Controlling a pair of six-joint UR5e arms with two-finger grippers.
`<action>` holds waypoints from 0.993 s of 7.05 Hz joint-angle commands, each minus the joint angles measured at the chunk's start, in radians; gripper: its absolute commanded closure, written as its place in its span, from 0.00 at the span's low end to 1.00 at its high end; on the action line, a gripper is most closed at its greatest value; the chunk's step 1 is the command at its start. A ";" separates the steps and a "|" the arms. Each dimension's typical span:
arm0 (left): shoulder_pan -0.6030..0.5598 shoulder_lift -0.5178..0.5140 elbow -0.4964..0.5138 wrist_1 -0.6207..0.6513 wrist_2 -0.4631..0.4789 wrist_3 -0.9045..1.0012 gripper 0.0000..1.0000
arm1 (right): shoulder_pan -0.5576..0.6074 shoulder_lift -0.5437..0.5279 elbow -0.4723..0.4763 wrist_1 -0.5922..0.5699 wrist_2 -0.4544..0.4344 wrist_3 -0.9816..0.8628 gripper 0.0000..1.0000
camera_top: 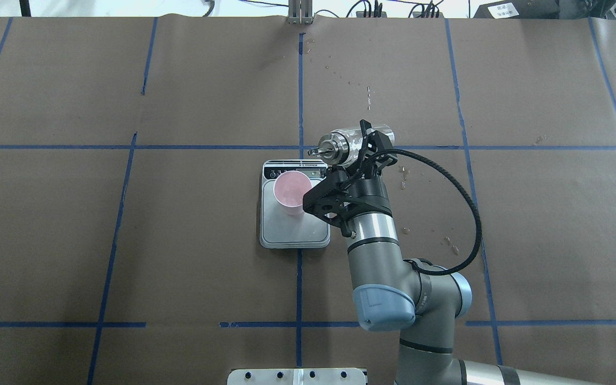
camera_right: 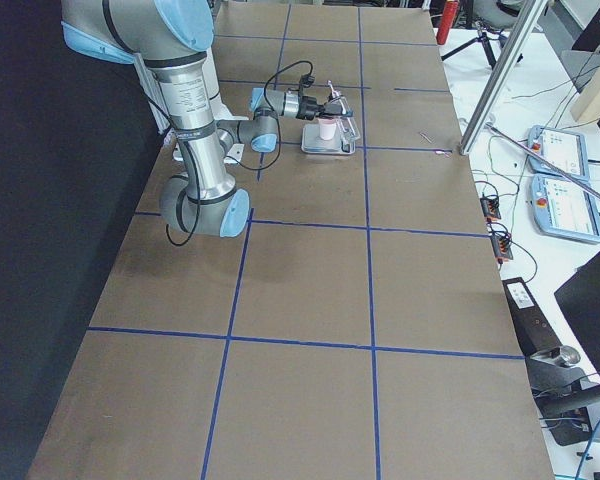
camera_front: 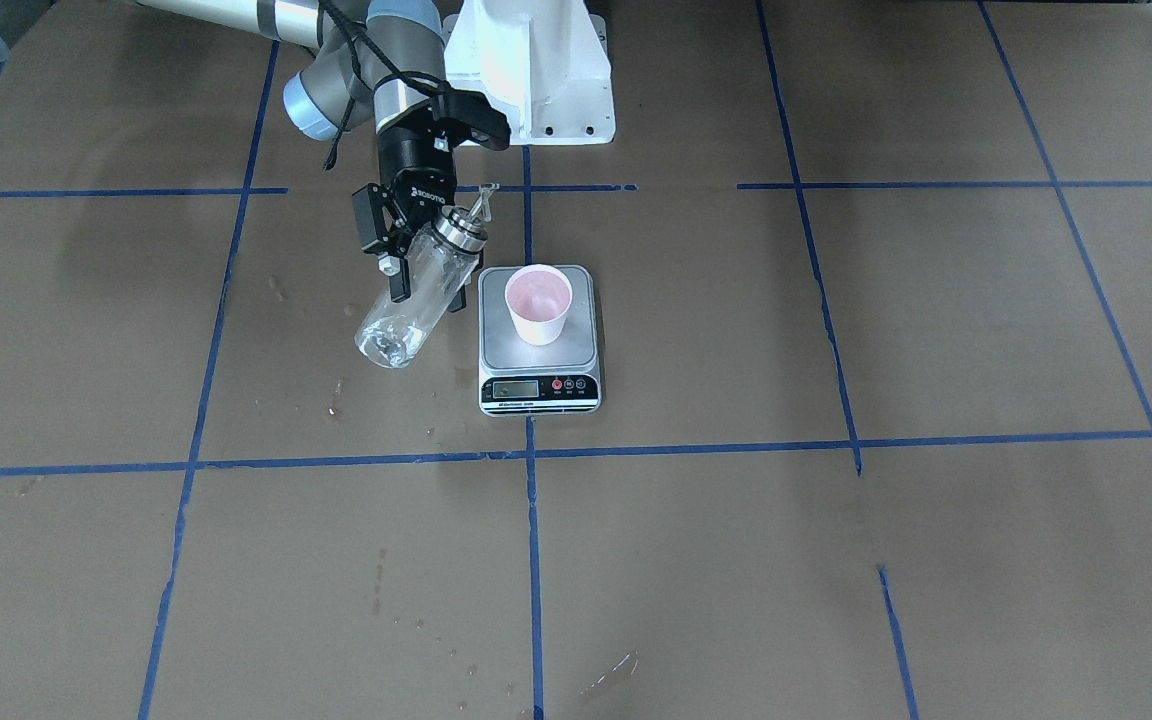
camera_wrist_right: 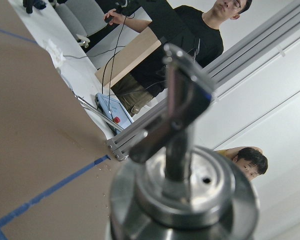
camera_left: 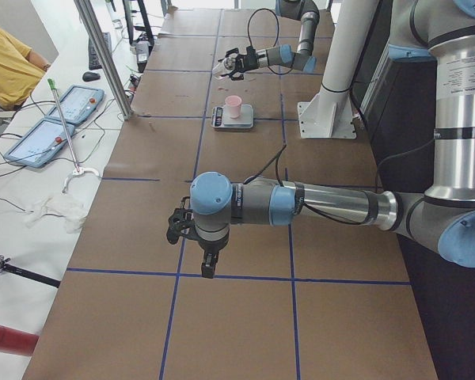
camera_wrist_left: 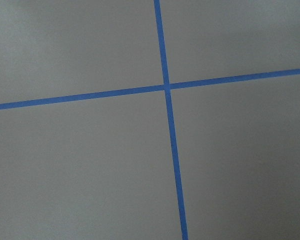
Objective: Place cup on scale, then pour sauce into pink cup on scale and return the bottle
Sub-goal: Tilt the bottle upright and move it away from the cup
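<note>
The first step is looking done: the cup is standing upright on the steel platform of the scale, which is sitting around the middle of the worktop on the centre tape line. The right gripper is clamping the bottle around its glass body, fingers closed on either side, and is holding it lifted and tipped well over, just beside the scale on the robot's right. The silver cap and spout are pointing toward the scale, though the spout is sitting off to the side of the cup's rim, not over it. No stream is showing, and what looks like clear sauce is glinting at the base of the bottle. Whether any has reached the cup cannot be told; the pink inside is giving nothing away. So the pour is looking unfinished or unconfirmed, and returning the bottle is left to do. The left gripper is hanging over the worktop's left end, well apart; how far open it is cannot be told.
</note>
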 commanded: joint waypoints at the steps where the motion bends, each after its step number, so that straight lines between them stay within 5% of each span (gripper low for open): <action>1: 0.000 0.000 0.002 0.000 0.000 0.000 0.00 | 0.003 -0.017 0.088 0.023 0.076 0.186 1.00; 5: 0.000 0.000 0.002 0.000 0.000 0.000 0.00 | 0.011 -0.196 0.147 0.022 0.144 0.566 1.00; 7: 0.002 0.000 0.002 0.000 0.000 0.000 0.00 | 0.011 -0.282 0.147 0.022 0.185 1.012 1.00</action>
